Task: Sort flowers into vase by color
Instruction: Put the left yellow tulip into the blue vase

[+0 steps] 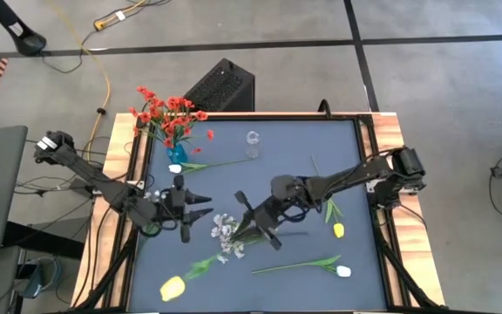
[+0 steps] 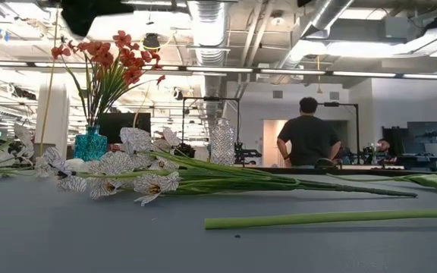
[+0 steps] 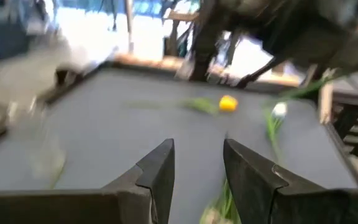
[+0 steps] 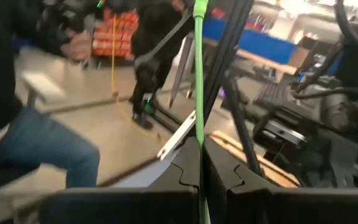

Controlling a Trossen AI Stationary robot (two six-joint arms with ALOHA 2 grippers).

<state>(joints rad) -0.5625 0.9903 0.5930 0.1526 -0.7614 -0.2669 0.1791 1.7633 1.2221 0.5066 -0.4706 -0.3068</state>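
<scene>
Red flowers (image 1: 171, 113) stand in a blue vase (image 1: 175, 154) at the table's far left, and a clear glass vase (image 1: 252, 139) stands to its right. A spray of small white blossoms (image 1: 225, 232) lies mid-table; in the low view its blossoms (image 2: 120, 171) rest on the tabletop. My right gripper (image 1: 253, 222) is just right of that spray, shut on a green stem (image 4: 198, 93). Left of the spray, my left gripper (image 1: 206, 209) hangs open over the table, its fingers (image 3: 160, 168) with nothing between them. The other flowers lying flat are a small yellow tulip (image 1: 172, 288) and two white tulips (image 1: 344, 271). My right gripper pinches a thin green stem (image 4: 199, 146) between its two shut fingers. The stem runs on past the fingertips. The stem bears a large yellow tulip, held off the table.
A white tulip's green stem (image 1: 212, 163) lies by the blue vase. Another long stem (image 2: 325, 218) lies near the table's front edge. A black box (image 1: 220, 87) sits behind the far edge. A person (image 2: 308, 133) stands in the room beyond, back turned.
</scene>
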